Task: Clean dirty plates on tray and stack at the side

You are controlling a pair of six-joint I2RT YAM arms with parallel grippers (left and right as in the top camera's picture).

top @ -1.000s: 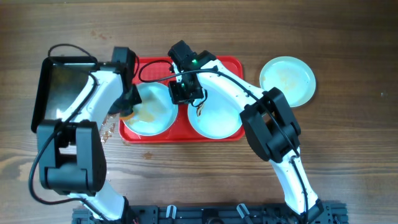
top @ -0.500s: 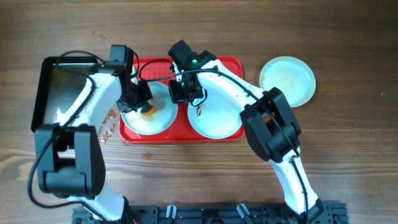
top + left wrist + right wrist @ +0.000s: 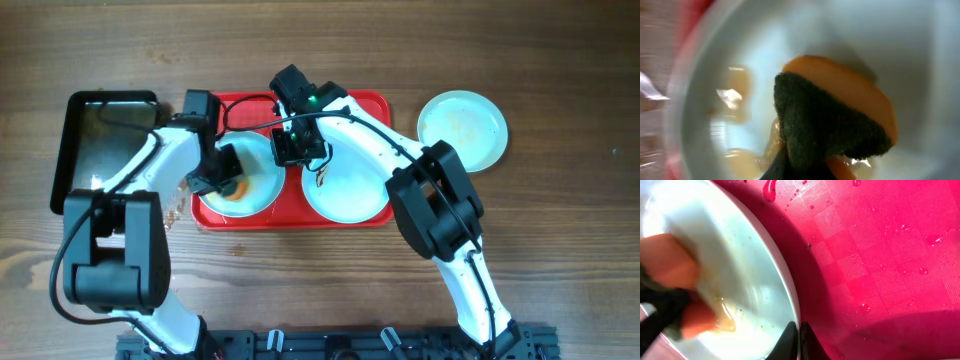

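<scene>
The red tray (image 3: 345,102) holds two pale plates: a left plate (image 3: 258,180) and a right plate (image 3: 345,190). A third plate (image 3: 462,128) lies on the table to the right of the tray. My left gripper (image 3: 228,180) is shut on an orange and dark green sponge (image 3: 832,120) pressed on the left plate (image 3: 920,60), which carries brownish wet smears. My right gripper (image 3: 799,337) is shut on that plate's rim (image 3: 785,280) over the wet tray (image 3: 880,255).
A black metal pan (image 3: 100,140) lies left of the tray. The two grippers are close together at the left plate. Bare wooden table lies all round.
My left gripper has moved with the sponge across the left plate, first to its middle and then towards its lower left. The right arm has not moved.
</scene>
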